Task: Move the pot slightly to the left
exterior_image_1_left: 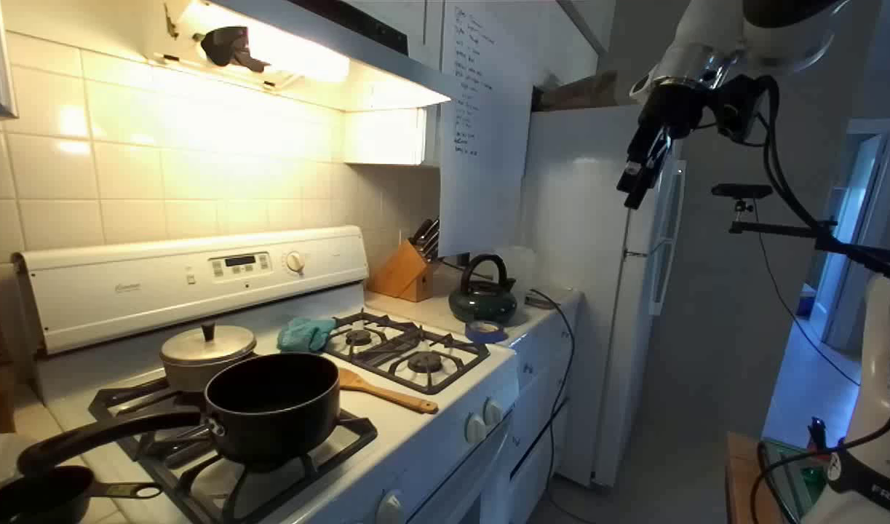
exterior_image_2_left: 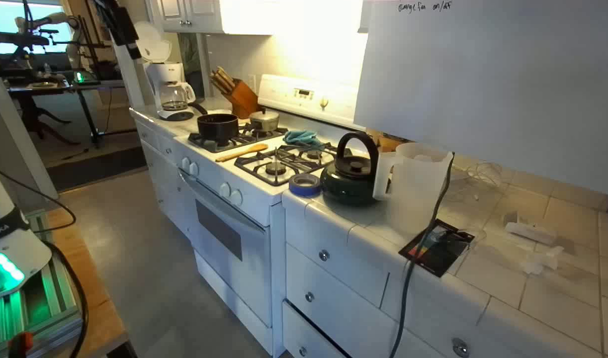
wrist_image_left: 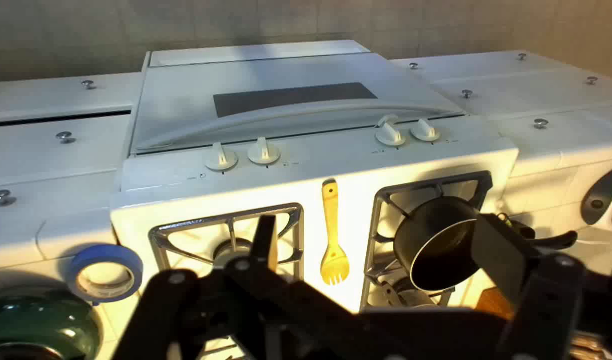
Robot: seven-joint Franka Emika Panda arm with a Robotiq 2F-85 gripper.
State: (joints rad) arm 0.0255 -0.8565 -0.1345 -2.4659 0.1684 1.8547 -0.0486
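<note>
A round, dull-black saucepan (exterior_image_1_left: pixel 273 426) stands upright on the dark metal grate (exterior_image_1_left: pixel 346 453), its long handle (exterior_image_1_left: pixel 110 431) roughly parallel to the stove front (wrist_image_left: pixel 326 154), pointing away from the glossy green kettle (exterior_image_1_left: pixel 481 300). The gripper (wrist_image_left: pixel 375 225), well apart from the saucepan, has its jaws spread wide.

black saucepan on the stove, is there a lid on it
No, the black saucepan stands uncovered, its dark inside showing in an exterior view.
</note>
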